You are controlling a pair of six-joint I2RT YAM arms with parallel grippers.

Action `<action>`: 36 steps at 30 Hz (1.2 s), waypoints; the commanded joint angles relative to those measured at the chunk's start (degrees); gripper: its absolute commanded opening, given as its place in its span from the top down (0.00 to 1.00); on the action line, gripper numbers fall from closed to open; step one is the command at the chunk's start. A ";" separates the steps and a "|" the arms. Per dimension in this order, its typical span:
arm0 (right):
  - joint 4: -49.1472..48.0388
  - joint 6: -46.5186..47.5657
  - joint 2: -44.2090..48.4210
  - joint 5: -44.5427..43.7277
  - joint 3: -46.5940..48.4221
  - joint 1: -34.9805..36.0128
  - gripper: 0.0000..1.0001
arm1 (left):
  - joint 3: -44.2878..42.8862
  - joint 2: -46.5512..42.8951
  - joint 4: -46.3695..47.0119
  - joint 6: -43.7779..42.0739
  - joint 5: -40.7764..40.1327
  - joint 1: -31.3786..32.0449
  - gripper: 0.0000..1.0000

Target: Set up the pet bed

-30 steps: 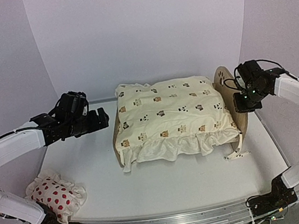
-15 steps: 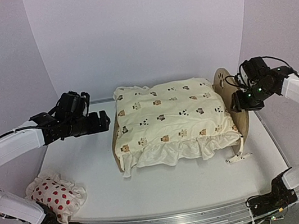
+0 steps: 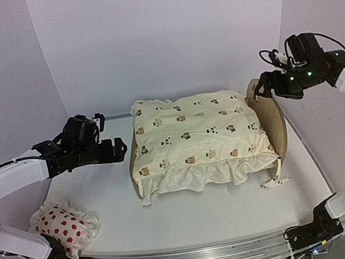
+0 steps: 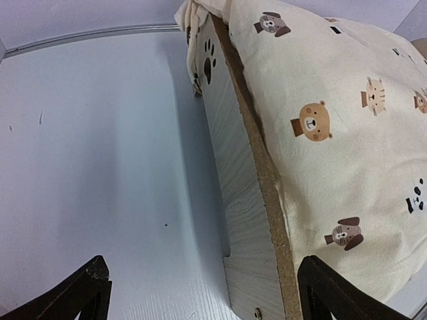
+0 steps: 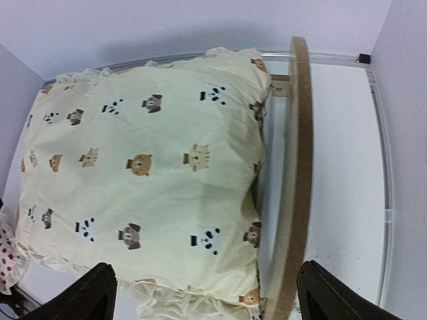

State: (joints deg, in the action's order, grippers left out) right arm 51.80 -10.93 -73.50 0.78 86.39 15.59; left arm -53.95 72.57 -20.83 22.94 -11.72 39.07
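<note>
The pet bed (image 3: 273,128) stands mid-table, its rounded headboard on the right and its flat wood board (image 3: 132,170) on the left. A cream animal-print cushion (image 3: 196,135) covers the whole bed. My left gripper (image 3: 120,149) hovers open just left of the bed; in the left wrist view the board (image 4: 240,193) with its paw prints runs away from my left gripper (image 4: 207,297), the cushion (image 4: 333,113) bulging over it. My right gripper (image 3: 260,89) hangs open above the headboard, holding nothing. Below my right gripper (image 5: 213,297) lie the cushion (image 5: 147,167) and headboard (image 5: 295,180).
A small white pillow with red spots (image 3: 63,225) lies at the near left corner. A loose cushion tie (image 3: 274,181) trails on the table by the headboard's near foot. The white table (image 3: 192,215) ends in a metal rail at the front.
My right gripper has opened, let go at the headboard's top edge and risen above it. The cushion has settled slightly left. My left arm dropped a little, still open.
</note>
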 commanded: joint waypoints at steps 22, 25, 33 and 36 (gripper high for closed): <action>-1.36 20.44 -32.58 18.26 26.59 30.83 0.23 | 2.75 -6.91 4.93 -1.71 1.89 -0.05 0.05; -1.35 24.23 -35.28 21.86 27.39 31.81 0.25 | 2.22 -8.39 1.27 -0.01 -0.54 -0.05 0.05; -1.54 37.22 -40.15 25.21 29.07 37.31 0.25 | 1.66 -10.90 -4.06 2.68 -1.99 -0.05 0.05; -1.83 40.52 -42.83 23.90 31.64 38.52 0.25 | 1.79 -11.24 -4.59 3.01 -2.30 -0.05 0.05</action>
State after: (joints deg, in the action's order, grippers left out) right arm 50.70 21.59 -113.37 23.17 113.41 52.00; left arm -49.72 62.66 -23.20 24.47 -12.32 39.07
